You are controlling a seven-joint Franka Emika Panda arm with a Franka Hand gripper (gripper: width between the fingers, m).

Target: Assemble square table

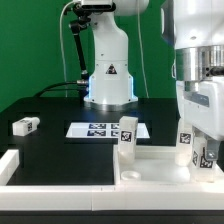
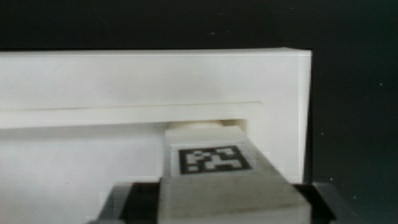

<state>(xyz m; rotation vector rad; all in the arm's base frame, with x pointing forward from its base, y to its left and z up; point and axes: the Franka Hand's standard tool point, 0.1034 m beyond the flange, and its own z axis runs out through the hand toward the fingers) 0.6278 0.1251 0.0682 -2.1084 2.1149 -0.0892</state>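
— Holding what, that claw (image 2: 217, 200)?
— A short white plastic leg block with a black-and-white square tag (image 2: 214, 152); in the wrist view the dark fingers (image 2: 139, 205) sit narrow against its two sides, so I read it as gripped and not merely flanked.
— And where is the block?
— Its far end is at the raised rim of the white plastic square top (image 2: 143, 90), by a corner recess; I cannot tell whether it touches the top. In the exterior view the square top (image 1: 160, 172) lies along the near edge of the black work table (image 1: 60, 150), toward the exterior view's right corner. A second leg block (image 1: 128, 132) stands upright at the top's far corner, on the exterior view's left; a third leg block (image 1: 24, 126) lies loose near the work table's edge at the exterior view's left; the marker board (image 1: 97, 129) lies flat, mid-table.
— How will it handle?
— Light and stiff, I judge; it looks like hard, smooth plastic, so it is likely slippery under the pads. It is unlikely to break, but it may twist in the grip if pushed off-axis.
— Best hold?
— Across two opposite flat sides, near mid-length, leaving the joining end free; the square top is best taken by its rim.
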